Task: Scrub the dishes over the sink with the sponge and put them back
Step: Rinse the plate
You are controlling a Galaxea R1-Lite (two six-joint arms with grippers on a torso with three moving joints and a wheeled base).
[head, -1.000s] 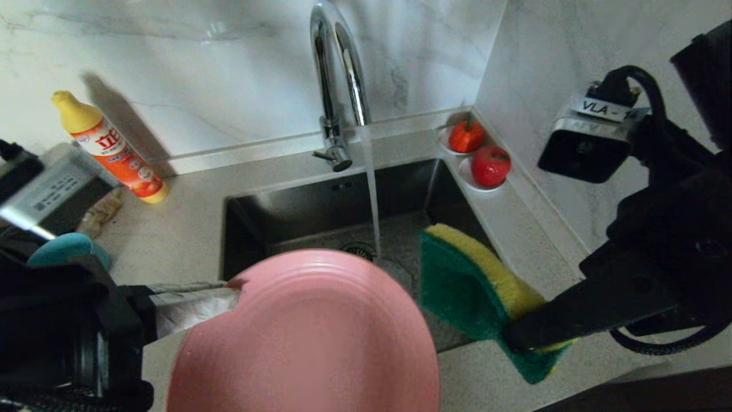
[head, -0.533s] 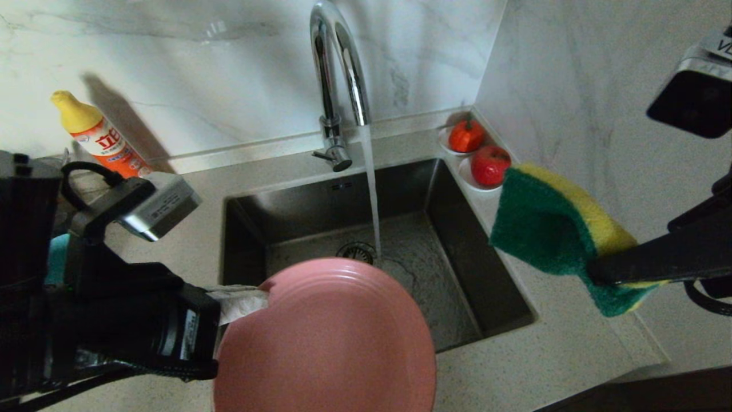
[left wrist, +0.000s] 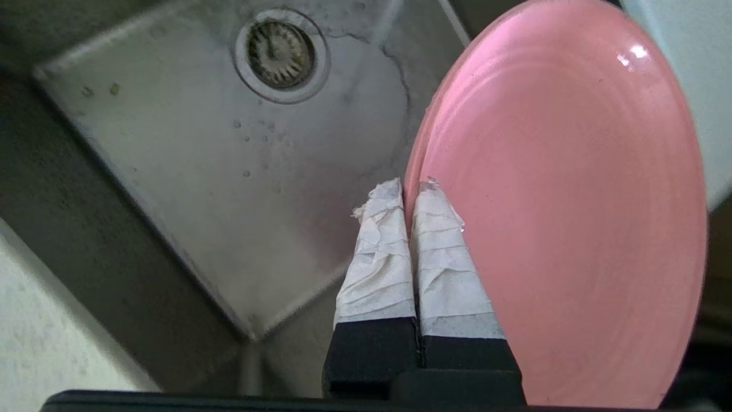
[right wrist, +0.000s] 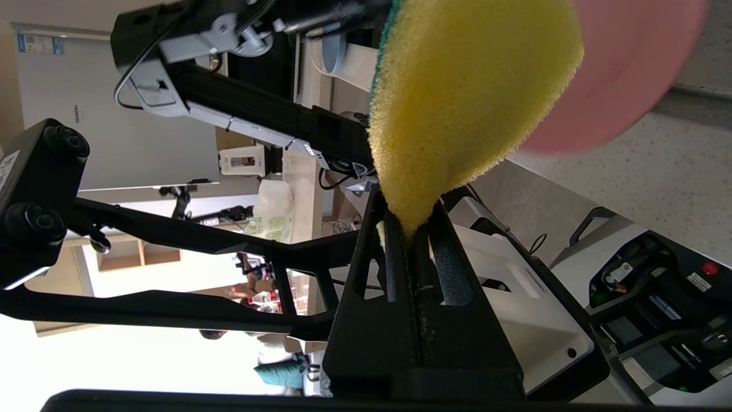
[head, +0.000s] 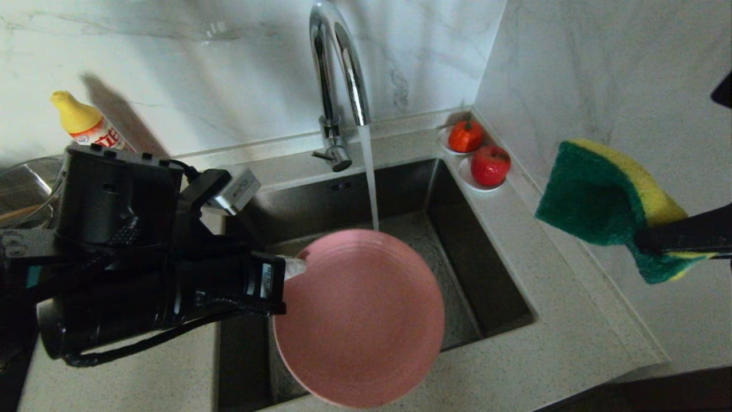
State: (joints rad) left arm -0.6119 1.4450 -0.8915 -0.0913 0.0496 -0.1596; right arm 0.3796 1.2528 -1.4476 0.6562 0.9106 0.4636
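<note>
A wide pink plate [head: 360,320] hangs tilted over the steel sink [head: 400,183], its far edge just under the water running from the chrome tap [head: 337,68]. My left gripper [head: 294,266] is shut on the plate's left rim; in the left wrist view the taped fingers [left wrist: 440,257] pinch the plate [left wrist: 572,229] above the drain strainer [left wrist: 281,54]. The yellow and green sponge [head: 606,200] is held in the air at the far right, off the sink and near the wall, with my right gripper [head: 640,240] shut on its lower corner. The right wrist view shows the sponge [right wrist: 457,103] squeezed between the black fingers.
An orange detergent bottle [head: 86,123] and a glass pot [head: 23,183] stand at the back left behind my left arm. Two white saucers with red fruit [head: 490,165] sit at the sink's back right corner. Speckled counter [head: 543,343] runs to the right wall.
My left arm has carried the plate forward over the sink until its edge meets the water stream. My right gripper has swung the sponge up and to the right, away from the basin.
</note>
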